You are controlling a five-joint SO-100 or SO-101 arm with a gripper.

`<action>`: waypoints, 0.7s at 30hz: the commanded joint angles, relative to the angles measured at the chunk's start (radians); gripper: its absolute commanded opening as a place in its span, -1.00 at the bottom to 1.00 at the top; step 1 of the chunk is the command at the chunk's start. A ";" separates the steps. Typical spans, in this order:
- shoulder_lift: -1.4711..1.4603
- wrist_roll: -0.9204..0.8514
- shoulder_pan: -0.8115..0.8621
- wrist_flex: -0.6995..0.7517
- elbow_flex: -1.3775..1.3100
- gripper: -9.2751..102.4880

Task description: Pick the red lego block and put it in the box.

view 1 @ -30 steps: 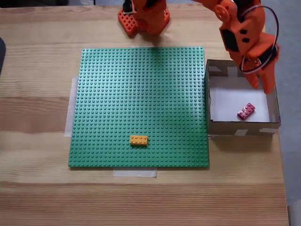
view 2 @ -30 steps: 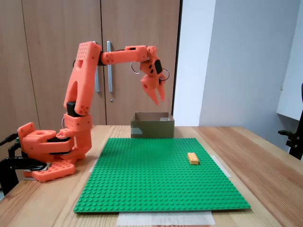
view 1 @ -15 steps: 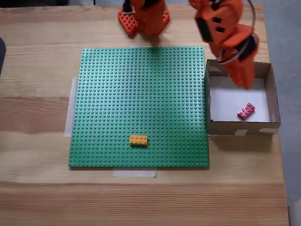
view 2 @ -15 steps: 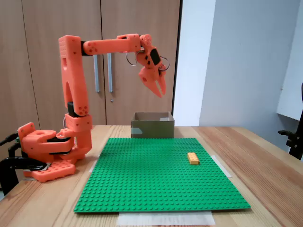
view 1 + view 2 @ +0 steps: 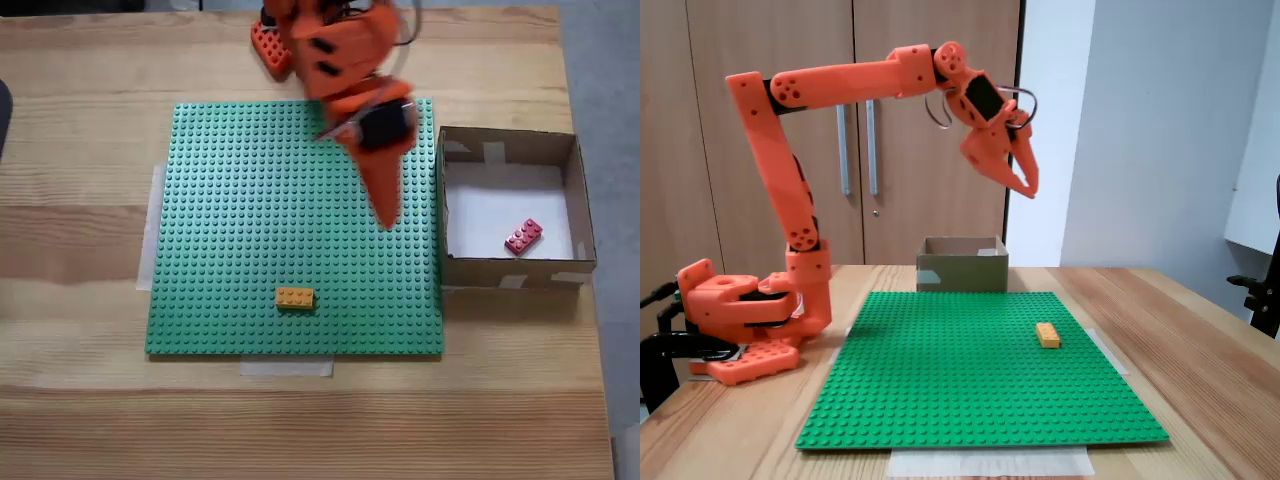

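Observation:
The red lego block (image 5: 523, 237) lies on the white bottom of the box (image 5: 508, 145), near its right wall in a fixed view from above. The box (image 5: 962, 268) stands at the far edge of the green plate in a fixed view from the side; there its walls hide the block. My gripper (image 5: 387, 218) hangs high over the right part of the green baseplate, left of the box and apart from it. From the side, the gripper (image 5: 1028, 188) points down and to the right, fingers together and holding nothing.
An orange-yellow brick (image 5: 294, 297) (image 5: 1047, 334) sits on the green studded baseplate (image 5: 250, 220) (image 5: 970, 390), which is taped to the wooden table. The arm's base (image 5: 300, 40) (image 5: 740, 320) stands beyond the plate's left edge in the side view. Cupboard doors stand behind the table.
The gripper has risen and swung from above the box leftwards to over the baseplate, and its fingers have come together. The red block stays in the box.

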 commanded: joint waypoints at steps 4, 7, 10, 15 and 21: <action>0.086 0.025 0.147 -0.066 0.032 -0.85; 0.120 0.029 0.195 -0.094 0.067 -0.85; 0.149 0.025 0.216 -0.103 0.089 -0.85; 0.235 0.071 0.256 -0.152 0.144 -0.85; 0.382 0.086 0.279 -0.268 0.319 -0.85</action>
